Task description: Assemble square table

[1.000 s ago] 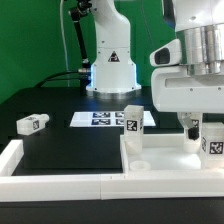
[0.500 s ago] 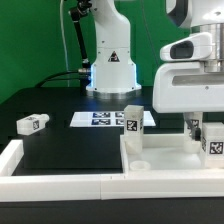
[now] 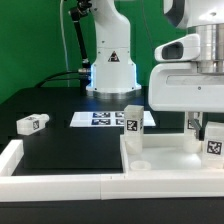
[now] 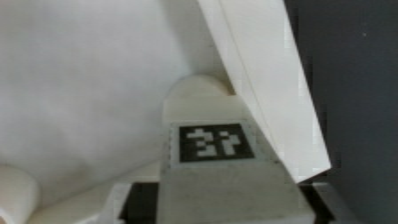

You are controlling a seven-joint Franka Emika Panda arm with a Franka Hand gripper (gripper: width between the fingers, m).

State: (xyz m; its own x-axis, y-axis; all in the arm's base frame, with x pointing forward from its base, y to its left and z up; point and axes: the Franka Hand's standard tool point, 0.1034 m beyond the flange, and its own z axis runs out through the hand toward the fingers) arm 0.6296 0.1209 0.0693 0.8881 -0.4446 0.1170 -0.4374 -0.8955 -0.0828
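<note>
The white square tabletop (image 3: 165, 166) lies at the front on the exterior view's right, raised rim up. One white leg (image 3: 132, 120) stands upright at its far left corner. A second tagged leg (image 3: 213, 143) stands at its far right corner. My gripper (image 3: 203, 130) is closed on the fourth leg, at the near right corner, with a finger on either side of its top. In the wrist view the leg (image 4: 217, 140) shows its tag between my dark fingers (image 4: 150, 202), beside the tabletop's rim (image 4: 267, 80). A third leg (image 3: 32, 123) lies loose at the left. The fourth leg is partly out of view.
The marker board (image 3: 104, 119) lies flat behind the tabletop, in front of the robot base (image 3: 110, 60). Long low white border strips (image 3: 40, 178) run along the front and left edges of the black table.
My gripper has closed on the near right leg. The leg has stayed standing in its corner.
</note>
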